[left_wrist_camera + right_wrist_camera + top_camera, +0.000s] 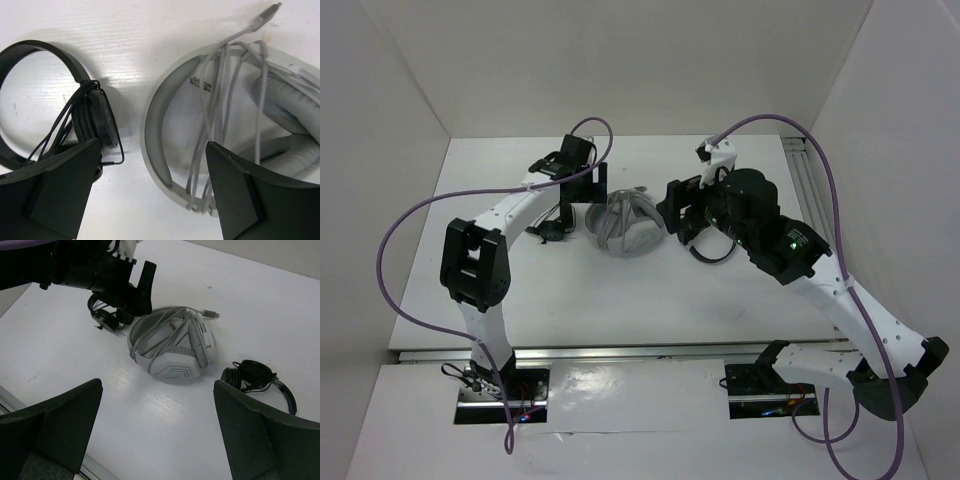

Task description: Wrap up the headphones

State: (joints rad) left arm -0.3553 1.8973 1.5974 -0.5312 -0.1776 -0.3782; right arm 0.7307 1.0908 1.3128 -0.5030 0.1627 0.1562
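The large light grey-white over-ear headphones [172,347] lie at mid-table on the white table [55,345], with their thin grey cable [220,100] looped across the wide headband. A small black thin-banded pair [97,120] lies just to their left, and a second black pair [257,377] lies to their right. The left gripper [150,200] hangs over the headband rim with its fingers spread. The right gripper [160,430] is also spread and holds nothing.
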